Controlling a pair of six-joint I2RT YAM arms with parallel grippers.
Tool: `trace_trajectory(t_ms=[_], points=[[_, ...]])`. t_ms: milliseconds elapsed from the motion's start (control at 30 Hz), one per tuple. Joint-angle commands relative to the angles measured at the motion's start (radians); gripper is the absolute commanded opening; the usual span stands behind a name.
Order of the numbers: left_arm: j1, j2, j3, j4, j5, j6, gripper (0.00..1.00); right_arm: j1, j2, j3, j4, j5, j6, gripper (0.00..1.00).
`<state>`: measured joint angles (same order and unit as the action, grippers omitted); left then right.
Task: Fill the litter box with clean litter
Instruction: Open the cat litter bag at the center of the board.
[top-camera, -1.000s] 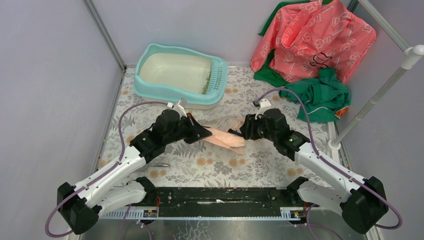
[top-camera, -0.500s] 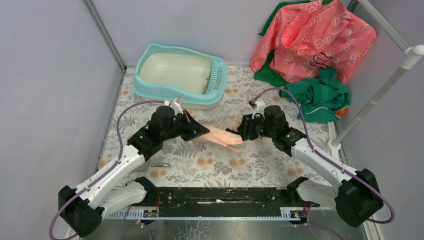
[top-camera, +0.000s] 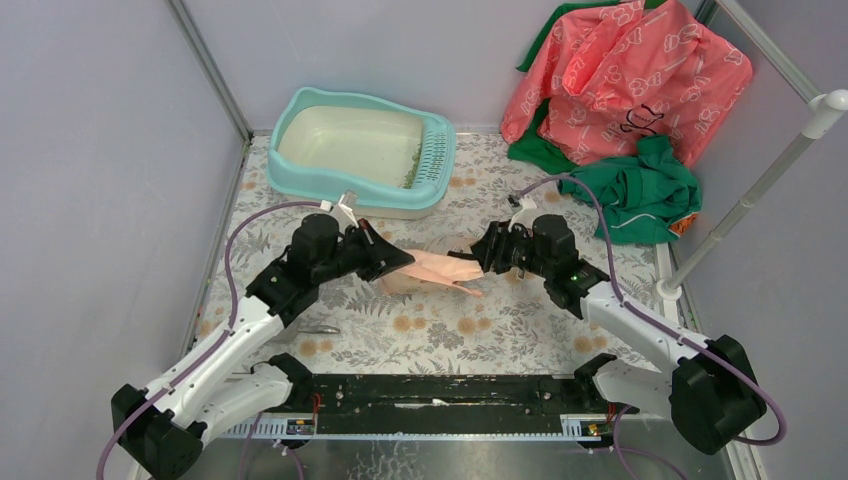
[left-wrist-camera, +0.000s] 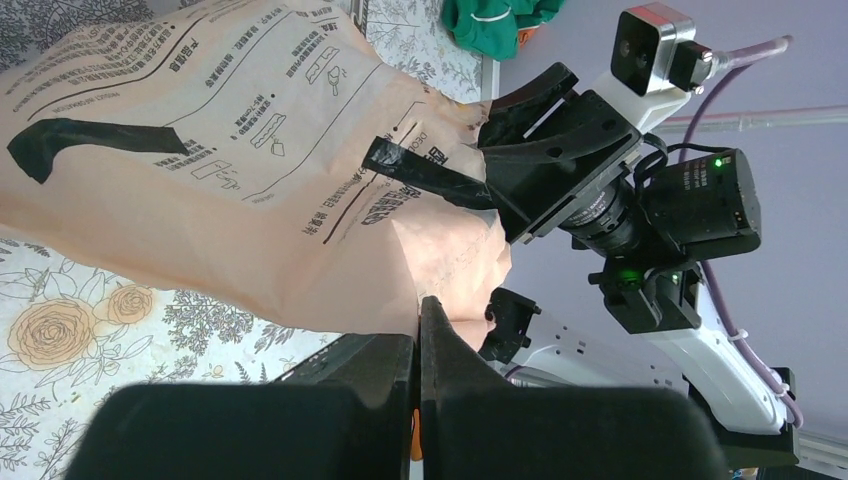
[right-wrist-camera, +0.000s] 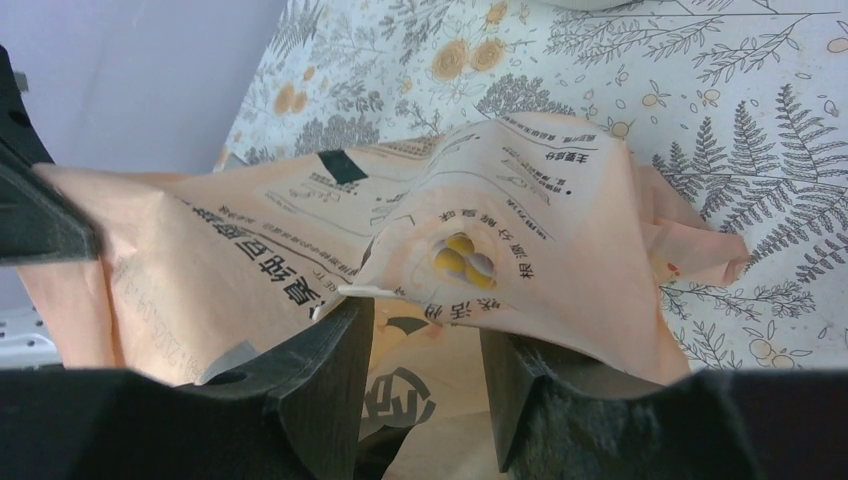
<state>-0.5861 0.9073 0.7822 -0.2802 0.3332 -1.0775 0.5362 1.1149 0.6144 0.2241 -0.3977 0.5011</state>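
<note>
Peach paper bag, printed w/ black text, hung crumpled betw. the two arms at mid-table, over the floral table cover. Left gripper had the bag's left end. In the left wrist view its fingers were pressed together w/ no gap to speak of, and the paper edge was nipped at their tips. Right gripper met the bag from the opp. side. In the right wrist view its fingers stood part-way apart w/ a bunched fold of paper filling the space betw. them, but it wasn't clamped on that fold. What the bag held inside couldn't be seen.

Litter box sat at the far left of the table, near the back wall, grille ledge at its right end, well apart from the bag. Basin was mostly bare cream, w/ only a thin scatter of green granules along the foot of the grille.

Pink cloth and green cloth lay heaped in the far right corner.
</note>
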Motion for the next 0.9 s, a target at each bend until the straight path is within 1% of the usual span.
trace_trajectory(t_ms=[0,233,400,567,733,867], points=[[0.005,-0.042,-0.006,0.149,0.061,0.010,0.00,-0.010,-0.032,-0.040,0.210,0.053,0.100,0.51],[0.014,-0.052,-0.018,0.150,0.069,0.017,0.00,-0.013,-0.030,-0.055,0.302,0.098,0.132,0.51],[0.037,-0.051,-0.009,0.138,0.067,0.049,0.00,-0.013,0.020,0.002,0.314,0.093,0.130,0.52],[0.133,-0.031,0.053,0.063,0.072,0.144,0.00,-0.014,0.113,0.096,0.318,0.065,0.132,0.52],[0.243,-0.023,0.094,0.046,0.100,0.214,0.00,-0.012,0.213,0.205,0.315,0.007,0.126,0.53],[0.289,-0.013,0.124,0.050,0.095,0.274,0.00,-0.010,0.276,0.286,0.288,-0.011,0.115,0.53]])
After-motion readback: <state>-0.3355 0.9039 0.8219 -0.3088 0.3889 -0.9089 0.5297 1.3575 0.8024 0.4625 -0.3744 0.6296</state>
